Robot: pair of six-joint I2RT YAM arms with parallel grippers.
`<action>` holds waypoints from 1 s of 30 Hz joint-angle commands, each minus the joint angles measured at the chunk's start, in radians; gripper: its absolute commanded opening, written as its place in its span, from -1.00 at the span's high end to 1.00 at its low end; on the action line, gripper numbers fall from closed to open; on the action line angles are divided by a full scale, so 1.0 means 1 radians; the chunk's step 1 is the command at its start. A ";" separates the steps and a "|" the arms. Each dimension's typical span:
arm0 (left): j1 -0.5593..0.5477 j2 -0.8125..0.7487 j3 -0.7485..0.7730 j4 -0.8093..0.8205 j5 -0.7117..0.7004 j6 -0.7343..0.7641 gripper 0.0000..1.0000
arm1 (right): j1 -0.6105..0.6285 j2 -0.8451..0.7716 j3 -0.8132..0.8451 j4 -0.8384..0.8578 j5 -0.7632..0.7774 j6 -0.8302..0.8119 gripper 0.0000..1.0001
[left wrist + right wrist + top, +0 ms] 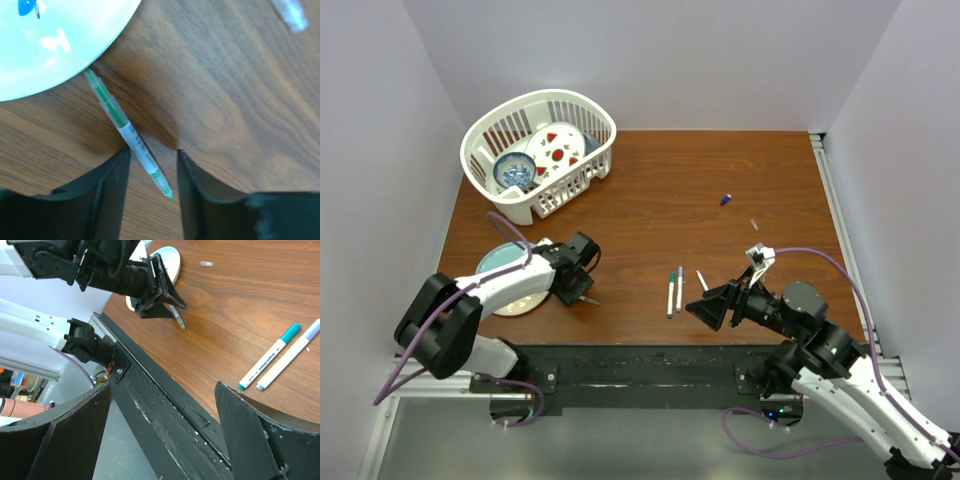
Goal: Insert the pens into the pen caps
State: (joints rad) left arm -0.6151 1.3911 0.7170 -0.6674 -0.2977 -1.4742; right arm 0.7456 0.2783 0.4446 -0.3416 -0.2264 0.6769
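A green-tipped pen with a pale barrel lies on the wooden table, its far end against a light blue plate. My left gripper is low over it, jaws partly open and straddling its tip end, with a gap to the right finger. From above, the left gripper is beside the plate. A teal-capped pen, a purple-capped pen and a third slim pen lie mid-table. A blue pen cap lies farther back. My right gripper is open and holds nothing.
A white basket holding plates stands at the back left. A small clear cap lies right of centre. The table's black front rail runs under the right gripper. White walls enclose the table on three sides.
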 commanded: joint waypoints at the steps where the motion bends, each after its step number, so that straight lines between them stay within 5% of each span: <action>1: 0.003 0.069 0.082 -0.049 -0.009 0.012 0.12 | -0.002 -0.004 0.026 0.012 0.004 -0.020 -0.76; 7: 0.003 0.174 0.102 -0.087 0.034 0.057 0.22 | 0.000 -0.008 0.025 0.019 0.005 -0.020 -0.76; 10: 0.003 0.192 0.090 -0.078 0.049 0.074 0.57 | 0.000 0.001 0.023 0.026 0.006 -0.020 -0.76; 11: 0.003 0.187 0.088 -0.078 0.052 0.075 0.96 | -0.002 0.002 0.023 0.027 0.004 -0.020 -0.76; 12: 0.002 0.181 0.088 -0.075 0.055 0.089 1.00 | -0.002 0.009 0.023 0.029 0.002 -0.019 -0.76; 17: -0.024 0.074 0.102 -0.049 0.010 0.138 1.00 | -0.002 0.021 0.005 0.067 0.009 0.013 -0.76; 21: -0.074 -0.079 0.075 0.121 -0.006 0.341 1.00 | -0.002 0.058 -0.018 0.117 0.084 0.082 -0.75; 26: -0.080 -0.372 -0.059 0.539 0.234 0.644 1.00 | 0.000 0.184 0.002 0.161 0.187 0.112 -0.74; 30: -0.078 -0.472 -0.030 0.554 0.290 0.829 1.00 | -0.002 0.390 0.112 0.170 0.324 0.004 -0.74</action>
State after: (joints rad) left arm -0.6910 0.9894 0.6579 -0.3038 -0.1184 -0.9283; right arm 0.7456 0.5045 0.4454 -0.2401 -0.0731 0.7540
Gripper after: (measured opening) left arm 0.056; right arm 0.872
